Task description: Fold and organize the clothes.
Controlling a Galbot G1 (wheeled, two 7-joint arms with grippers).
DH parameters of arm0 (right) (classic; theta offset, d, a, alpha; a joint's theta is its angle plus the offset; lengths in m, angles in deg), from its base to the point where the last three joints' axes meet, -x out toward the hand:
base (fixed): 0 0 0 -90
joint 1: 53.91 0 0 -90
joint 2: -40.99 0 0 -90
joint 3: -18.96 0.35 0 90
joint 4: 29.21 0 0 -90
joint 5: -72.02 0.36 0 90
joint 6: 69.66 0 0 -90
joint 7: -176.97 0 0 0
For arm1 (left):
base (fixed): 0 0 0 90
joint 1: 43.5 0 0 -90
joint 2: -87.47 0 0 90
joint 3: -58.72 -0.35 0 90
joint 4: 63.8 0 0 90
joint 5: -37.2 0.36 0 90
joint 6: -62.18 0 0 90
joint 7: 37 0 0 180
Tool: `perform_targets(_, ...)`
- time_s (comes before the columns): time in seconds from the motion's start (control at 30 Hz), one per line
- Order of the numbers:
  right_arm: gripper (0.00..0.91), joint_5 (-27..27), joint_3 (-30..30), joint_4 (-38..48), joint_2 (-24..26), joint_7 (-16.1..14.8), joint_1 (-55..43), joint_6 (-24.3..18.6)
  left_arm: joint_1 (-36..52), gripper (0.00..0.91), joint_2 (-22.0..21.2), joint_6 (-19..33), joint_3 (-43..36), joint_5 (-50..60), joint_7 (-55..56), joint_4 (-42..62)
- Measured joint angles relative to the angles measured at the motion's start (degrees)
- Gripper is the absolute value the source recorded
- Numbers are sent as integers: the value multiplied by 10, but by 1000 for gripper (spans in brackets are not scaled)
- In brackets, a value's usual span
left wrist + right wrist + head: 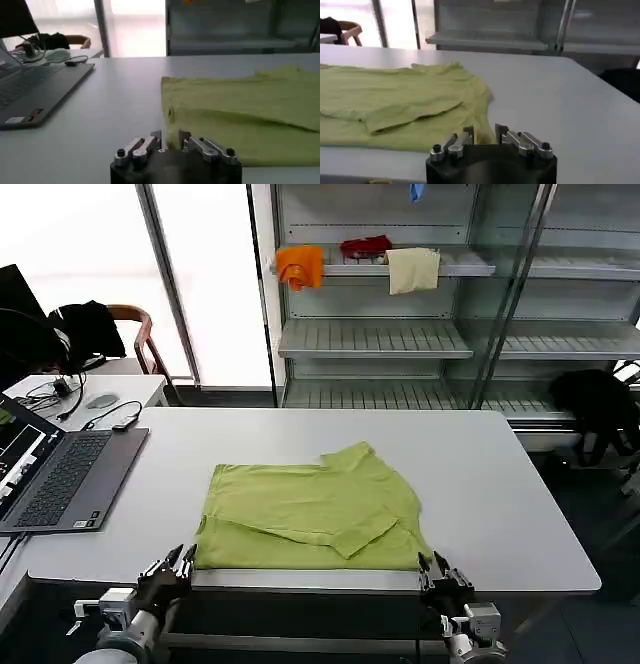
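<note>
Nearest to us, at about seven o'clock in the head view, our left gripper (180,564) sits at the table's near edge, just beside the near left corner of the lime-green T-shirt (310,509). Its wrist view shows the fingers (144,146) spread, with a gap between them and nothing held. At five o'clock our right gripper (440,572) waits at the shirt's near right corner, its fingers (522,141) likewise parted and empty.

The T-shirt lies partly folded on the white table (500,484), centred along the near edge, one sleeve turned in over the body and another sleeve poking out toward one o'clock.

At nine o'clock we see an open laptop (60,479). Farther back, at twelve, the shelving (375,339) carries orange (300,266), red (366,247) and cream (412,270) cloths.
</note>
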Motion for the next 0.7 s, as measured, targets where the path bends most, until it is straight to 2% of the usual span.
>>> perform_targets(0.3,907,28,-19,81,2,-2,-145,10,95,907,11,-4,-3,-1,-34,38)
perform_targets(0.7,907,36,-35,333,-38,-16,-382,11,290,907,35,-6,-59,10,-84,211)
